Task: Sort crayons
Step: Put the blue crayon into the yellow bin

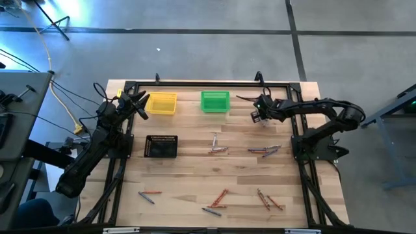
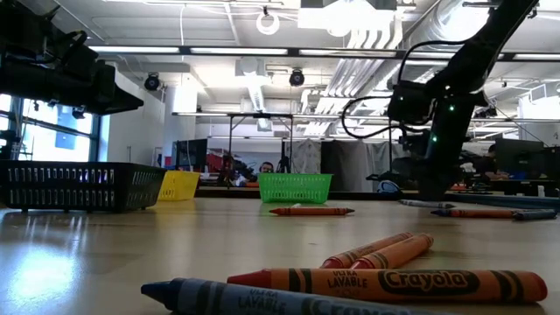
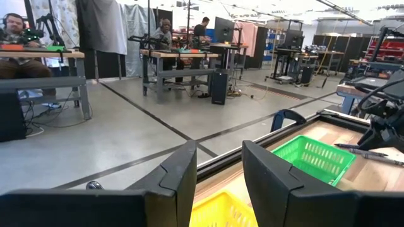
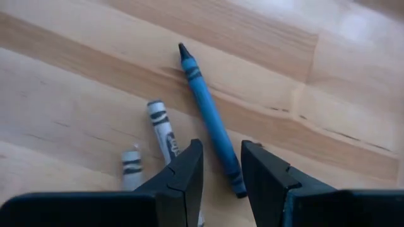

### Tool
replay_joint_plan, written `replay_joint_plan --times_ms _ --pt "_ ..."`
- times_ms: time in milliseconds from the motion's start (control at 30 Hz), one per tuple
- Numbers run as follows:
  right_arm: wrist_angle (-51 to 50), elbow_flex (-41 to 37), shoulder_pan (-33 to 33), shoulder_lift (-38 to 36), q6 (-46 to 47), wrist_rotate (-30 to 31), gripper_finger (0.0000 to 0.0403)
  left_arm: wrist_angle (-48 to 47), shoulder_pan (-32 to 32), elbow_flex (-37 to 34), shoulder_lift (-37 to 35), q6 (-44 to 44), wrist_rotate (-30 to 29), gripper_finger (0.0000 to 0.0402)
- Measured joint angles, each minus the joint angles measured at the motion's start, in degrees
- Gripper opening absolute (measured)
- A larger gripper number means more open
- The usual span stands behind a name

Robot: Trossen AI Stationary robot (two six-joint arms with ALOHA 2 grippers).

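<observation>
Crayons lie scattered flat on the wooden table (image 1: pixel 195 175): small groups at mid-table (image 1: pixel 218 148) (image 1: pixel 265 151) and near the front edge (image 1: pixel 218 198) (image 1: pixel 270 201) (image 1: pixel 148 195). My right gripper (image 4: pixel 221 167) hangs open at the far right of the table, tipped steeply down over a blue crayon (image 4: pixel 208 110). That crayon's near end lies in the gap between the fingers, and two pale grey crayons (image 4: pixel 161 126) (image 4: pixel 130 165) lie beside it. My left gripper (image 3: pixel 218 183) waits open and level at the far left, over the yellow bin (image 1: pixel 161 104).
A green mesh bin (image 1: pixel 215 101) stands at the far edge between the two grippers, and a black mesh bin (image 1: pixel 161 146) at mid-left. A dark frame (image 1: pixel 299 140) runs round the table. Orange and blue crayons (image 2: pixel 394 284) lie close to the low camera.
</observation>
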Motion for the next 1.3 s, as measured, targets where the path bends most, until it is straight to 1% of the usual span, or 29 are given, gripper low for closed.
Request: replay_joint_plan --times_ms 233,333,433,600,633,767,967,1167,1300 --pt "0.89 -0.08 0.00 0.00 0.29 0.00 0.0100 0.00 0.00 0.00 0.00 0.00 0.00 0.0117" --pt "1.15 -0.08 0.00 0.00 0.30 -0.04 0.0092 0.00 0.00 0.00 0.02 0.00 0.00 0.0117" --pt "1.15 -0.08 0.00 0.00 0.30 -1.33 0.0070 0.00 0.01 0.00 0.01 0.00 0.00 0.0117" --pt "1.74 -0.06 0.00 0.00 -1.05 -2.78 0.0014 0.00 0.02 0.00 0.02 0.00 0.00 0.0117" --pt "2.11 -0.02 -0.02 -0.02 -1.21 -2.78 0.0008 0.00 0.00 0.00 0.01 0.00 0.00 0.0117" --pt "3.97 0.03 -0.76 -0.04 -2.23 -3.28 0.0009 0.00 0.00 0.00 0.02 0.00 0.00 0.0117" --pt "9.31 0.03 -2.77 -0.02 -3.75 -4.27 0.0003 0.00 0.01 0.00 0.01 0.00 -0.01 0.0117" --pt "15.31 0.05 -4.22 -0.02 -4.17 -8.21 0.0000 0.00 0.02 0.00 0.02 0.00 -0.02 0.0117" --pt "15.43 0.07 -4.39 -0.02 -4.27 -8.90 0.0000 0.00 0.00 0.00 0.00 0.00 0.00 0.0117"
